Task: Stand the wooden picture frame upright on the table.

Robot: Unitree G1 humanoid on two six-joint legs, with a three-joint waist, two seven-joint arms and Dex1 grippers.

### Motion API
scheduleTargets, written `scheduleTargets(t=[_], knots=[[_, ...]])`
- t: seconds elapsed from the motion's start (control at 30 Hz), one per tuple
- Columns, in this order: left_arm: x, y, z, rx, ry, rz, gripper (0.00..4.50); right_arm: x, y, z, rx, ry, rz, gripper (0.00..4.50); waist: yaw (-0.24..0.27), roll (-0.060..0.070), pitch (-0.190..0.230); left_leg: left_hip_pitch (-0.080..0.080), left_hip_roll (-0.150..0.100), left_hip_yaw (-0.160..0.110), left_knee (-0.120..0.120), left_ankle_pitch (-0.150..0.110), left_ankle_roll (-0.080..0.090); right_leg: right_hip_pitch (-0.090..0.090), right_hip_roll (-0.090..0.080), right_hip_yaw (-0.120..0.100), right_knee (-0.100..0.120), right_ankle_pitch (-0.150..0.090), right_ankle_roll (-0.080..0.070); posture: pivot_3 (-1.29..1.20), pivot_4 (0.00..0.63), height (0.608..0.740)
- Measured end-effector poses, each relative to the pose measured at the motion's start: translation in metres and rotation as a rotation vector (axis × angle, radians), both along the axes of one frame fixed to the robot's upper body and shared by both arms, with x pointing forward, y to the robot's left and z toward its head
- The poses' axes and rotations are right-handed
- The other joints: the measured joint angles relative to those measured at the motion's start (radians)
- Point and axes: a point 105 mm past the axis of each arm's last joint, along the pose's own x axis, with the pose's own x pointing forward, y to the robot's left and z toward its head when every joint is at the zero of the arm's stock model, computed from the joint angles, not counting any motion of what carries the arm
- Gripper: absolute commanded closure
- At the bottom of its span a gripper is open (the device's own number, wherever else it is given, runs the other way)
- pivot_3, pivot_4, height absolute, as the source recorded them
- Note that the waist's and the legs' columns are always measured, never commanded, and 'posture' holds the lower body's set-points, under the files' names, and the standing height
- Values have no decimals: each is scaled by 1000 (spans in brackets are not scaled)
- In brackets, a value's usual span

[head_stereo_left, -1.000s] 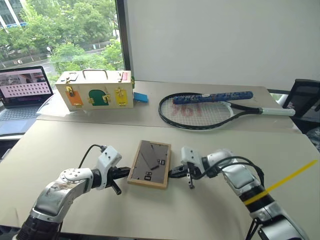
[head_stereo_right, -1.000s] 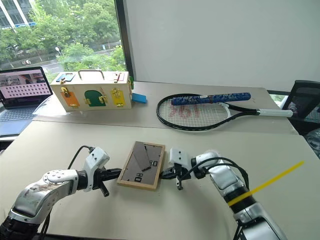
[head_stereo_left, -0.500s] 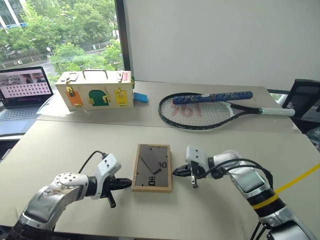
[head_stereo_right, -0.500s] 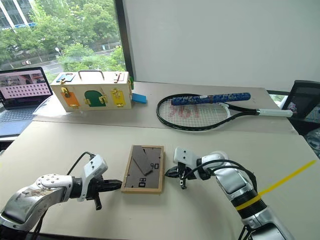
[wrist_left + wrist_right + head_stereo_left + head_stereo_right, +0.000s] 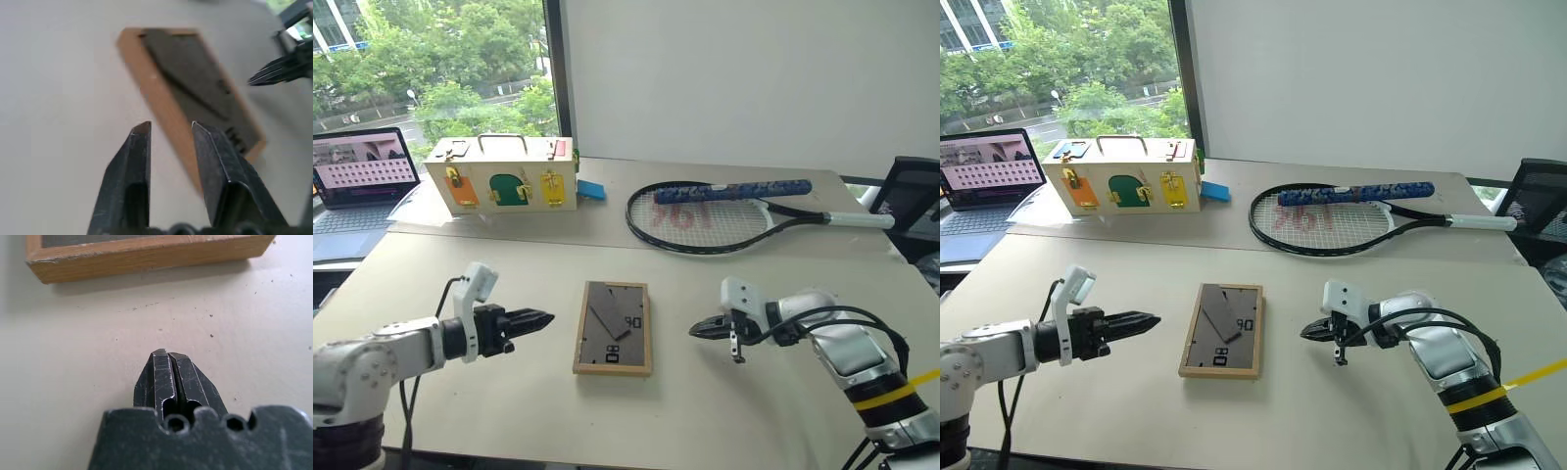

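**Operator:** Where do things stand right now?

**Describer:** The wooden picture frame [image 5: 613,327] lies flat on the table [image 5: 450,269], face down, its dark grey back with the folded stand and black marks turned up. It sits between your two pincers, apart from both. Your left gripper [image 5: 536,318] hovers just off the frame's left long edge, tips aimed at it, fingers parted by a small gap, holding nothing. Your right gripper [image 5: 697,331] sits a little farther off the frame's right long edge, fingers pressed fully together and empty, low over the tabletop.

**Operator:** Which step am I in, and what comes next?

**Describer:** By my reading, you are at the approach stage: the frame is not yet lifted or gripped. The next move likely calls for bringing the left pincer's parted fingers onto the near long edge to pinch it, while the right steadies or tips up the opposite side. The stand looks folded flat against the back, so it probably needs swinging out before the frame will stay upright.

**Operator:** What else is out there, counted?

**Describer:** Well beyond both pincers: one cream wooden box [image 5: 502,183] with coloured doors, one small blue object [image 5: 589,190] touching or just beside it, one tennis racket [image 5: 724,213], one laptop [image 5: 367,182] and one black chair [image 5: 915,201] at the far right. One frame, two pincers.
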Motion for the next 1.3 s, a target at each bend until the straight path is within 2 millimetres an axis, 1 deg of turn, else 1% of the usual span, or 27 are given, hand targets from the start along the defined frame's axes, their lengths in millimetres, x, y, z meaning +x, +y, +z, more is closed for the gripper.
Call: scheduleTargets(t=[0.03,0.07,0.1,0.13,0.17,0.23,0.37,0.43,0.53,0.67,0.77,0.97,1.13,1.3], knots=[[-5,1,-5,-39,85,-15,1430,-2,1,0,7,-11,24,4500,-9,0,0,0,0,0,0,0,0,0,0,0,1,0,0,0,150,739],[-10,2,-12,-37,157,-36,1026,-3,2,1,9,-25,39,4500,-19,0,0,0,0,-1,0,0,0,-1,0,0,2,1,-1,0,150,739],[-17,3,-19,-17,224,-55,720,-3,3,2,10,-43,52,4500,-26,-1,0,0,0,-1,0,0,0,-1,0,0,2,1,-2,0,150,739],[-23,3,-25,-1,277,-77,293,-3,4,2,11,-64,63,4500,-30,-1,1,0,0,0,0,0,0,-1,0,1,2,2,-4,0,150,739],[-26,0,-26,-1,293,-95,54,-2,4,2,14,-74,67,4500,-30,-1,1,0,0,-1,0,0,0,0,0,0,2,2,-4,0,150,739],[-30,-7,-31,-6,327,-128,54,-1,9,1,29,-92,79,4500,-27,-1,1,0,0,-1,0,0,0,-1,0,0,2,2,-4,0,150,739],[-29,-10,-49,15,423,-101,54,-1,18,-2,54,-96,92,4500,-24,-1,1,0,0,-1,0,0,0,-1,0,0,2,3,-4,0,150,739],[-26,-15,-49,13,415,-102,54,0,22,-3,63,-98,96,4500,-19,-1,0,0,0,-1,0,0,0,0,0,0,1,3,-4,0,150,739],[-20,-26,-51,-16,406,-102,54,1,29,-7,79,-98,99,4500,-10,0,0,1,-1,-1,1,0,0,1,0,0,1,3,-4,0,150,739],[-4,-51,-57,-100,405,-91,54,0,40,-14,96,-82,119,4500,12,2,-2,1,-1,-1,3,0,-1,2,0,0,1,4,-3,0,150,739],[-1,-61,-59,-118,400,-85,54,0,41,-15,91,-84,118,4500,21,3,-3,1,-1,-1,3,1,-1,3,-1,0,1,4,-3,0,150,739],[-1,-65,-61,-117,388,-66,54,2,42,-18,91,-78,107,4500,24,8,-7,2,-2,-1,3,1,-1,4,-1,0,0,4,-3,0,150,739],[2,-71,-60,-171,396,-62,54,2,44,-23,77,-74,103,4500,25,8,-8,2,-2,-1,3,1,-1,4,-1,0,-1,4,-3,0,150,739],[3,-72,-61,-180,402,-58,54,2,46,-25,71,-70,110,4500,25,8,-8,2,-2,-1,3,1,-1,4,-1,0,-1,4,-3,0,150,739]])
